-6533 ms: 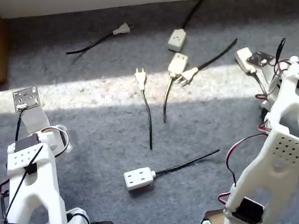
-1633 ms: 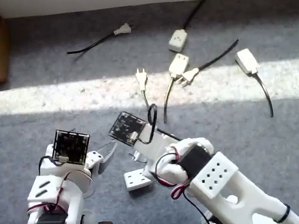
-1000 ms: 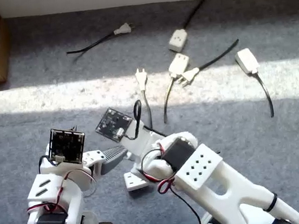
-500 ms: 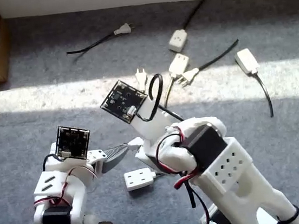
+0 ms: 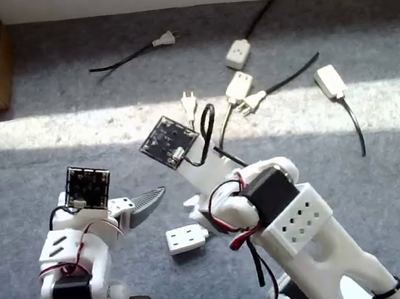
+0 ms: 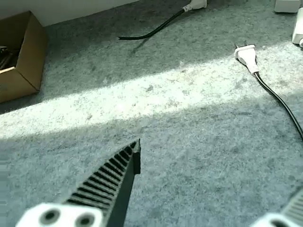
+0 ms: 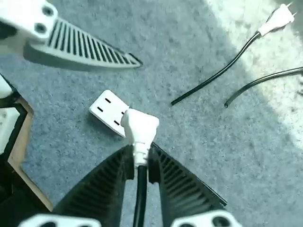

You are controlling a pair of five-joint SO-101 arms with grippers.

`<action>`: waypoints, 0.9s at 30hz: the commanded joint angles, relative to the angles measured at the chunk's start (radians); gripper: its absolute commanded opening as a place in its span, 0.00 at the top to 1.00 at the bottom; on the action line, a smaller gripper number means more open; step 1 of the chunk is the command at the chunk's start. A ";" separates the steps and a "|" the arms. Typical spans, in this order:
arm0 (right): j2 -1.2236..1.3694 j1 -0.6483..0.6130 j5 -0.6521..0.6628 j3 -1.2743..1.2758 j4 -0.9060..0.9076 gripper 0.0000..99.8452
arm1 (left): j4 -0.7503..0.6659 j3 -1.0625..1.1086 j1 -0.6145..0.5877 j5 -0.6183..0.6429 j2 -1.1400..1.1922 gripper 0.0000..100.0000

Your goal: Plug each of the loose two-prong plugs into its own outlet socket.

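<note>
White plug pinched in right tool (image 7: 138, 158); left tool (image 6: 215, 182) agape.

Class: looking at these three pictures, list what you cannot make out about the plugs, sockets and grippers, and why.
Right wrist view: the held plug's prongs; the plug's body covers them.
High view: the right arm covers part of that plug.
Left wrist view: the left gripper's far finger is cut by the frame edge.
</note>
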 commanded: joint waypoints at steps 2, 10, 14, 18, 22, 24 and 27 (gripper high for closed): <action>-0.030 0.015 0.012 0.081 -0.074 0.99 | -0.014 -0.093 -0.015 -0.006 -0.007 0.51; -0.019 -0.016 0.006 -0.064 -0.073 0.99 | -0.012 -0.039 0.096 -0.002 -0.001 0.51; -0.018 -0.041 -0.023 -0.147 -0.051 0.99 | -0.012 0.002 0.180 0.011 -0.002 0.51; -0.018 -0.065 -0.032 -0.160 -0.047 0.99 | -0.012 0.008 0.200 0.011 -0.002 0.51; -0.018 -0.065 -0.031 -0.160 -0.047 0.99 | 0.006 0.008 0.200 0.011 -0.007 0.51; -0.018 -0.064 -0.031 -0.156 -0.044 0.99 | 0.003 -0.001 0.182 0.009 -0.010 0.51; -0.018 -0.058 -0.029 -0.104 -0.013 0.99 | -0.015 -0.004 0.082 0.006 -0.010 0.51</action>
